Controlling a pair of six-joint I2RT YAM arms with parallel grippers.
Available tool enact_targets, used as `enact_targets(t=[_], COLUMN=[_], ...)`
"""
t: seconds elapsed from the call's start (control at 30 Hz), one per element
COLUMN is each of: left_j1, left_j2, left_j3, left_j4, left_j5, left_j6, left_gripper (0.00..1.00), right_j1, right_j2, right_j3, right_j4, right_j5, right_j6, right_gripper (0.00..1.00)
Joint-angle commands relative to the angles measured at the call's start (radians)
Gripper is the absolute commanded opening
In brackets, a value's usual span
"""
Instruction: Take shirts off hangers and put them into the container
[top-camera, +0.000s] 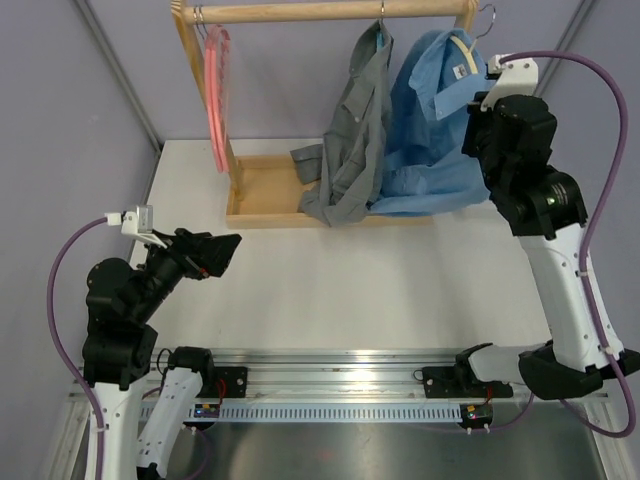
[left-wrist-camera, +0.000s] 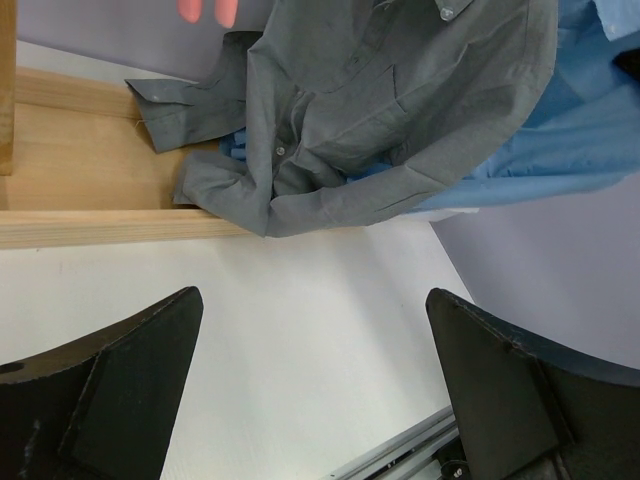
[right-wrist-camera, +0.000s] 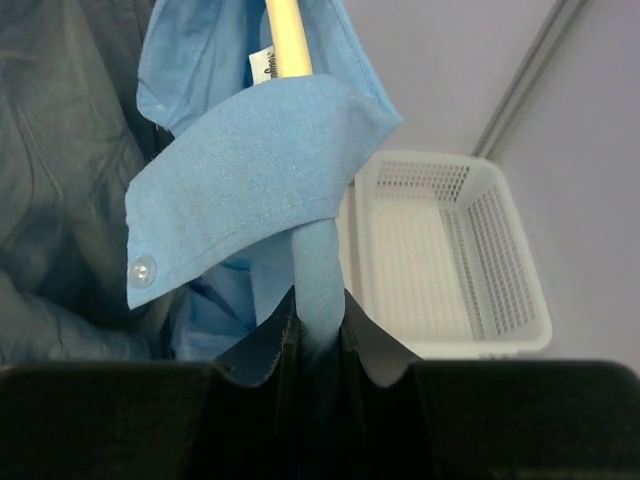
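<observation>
Two shirts are toward the right end of the rack (top-camera: 300, 12): the grey shirt (top-camera: 360, 120) hanging nearer the rack's middle, the blue shirt (top-camera: 425, 130) outermost, its hanger off the bar, both with tails slumped into the rack's tray (top-camera: 265, 190). Neither is off its hanger yet. The right gripper (right-wrist-camera: 318, 330) is up by the rack's right end, its fingers pinching a fold of blue cloth just under the collar, where the hanger (right-wrist-camera: 285, 40) pokes out. The left gripper (left-wrist-camera: 310, 380) waits low in front of the rack's left half, fingers spread wide on nothing. I'd pull the cloth sideways along the hanger's arm and off its tip, not straight down, or the collar may snag and drag the hanger along. The basket (right-wrist-camera: 505, 250) sits lower, beyond the rack's right end.
</observation>
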Motion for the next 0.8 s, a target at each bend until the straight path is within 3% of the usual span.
enact_targets(t=[0.0, 0.2, 0.57, 0.77], left_j1=[-0.004, -0.004, -0.004, -0.004], left_j2=[0.015, 0.047, 0.11, 0.147], left_j3=[0.043, 0.078, 0.195, 0.22], left_j4=[0.028, 0.034, 0.002, 0.029], left_j5=[0.03, 0.033, 0.028, 0.073], left_j6=[0.005, 0.008, 0.036, -0.001], left_gripper=[0.99, 0.99, 0.99, 0.99], right_j1=[-0.001, -0.001, 0.001, -0.001], right_j2=[-0.108, -0.079, -0.271, -0.392], right_j3=[0.12, 0.204, 0.224, 0.201], right_j4=[-0.234, -0.583, -0.795, -0.797], right_j5=[0.09, -0.031, -0.43, -0.694], right_j6=[0.148, 0.271, 0.348, 0.343], right_gripper=[0.0, 0.0, 0.0, 0.0])
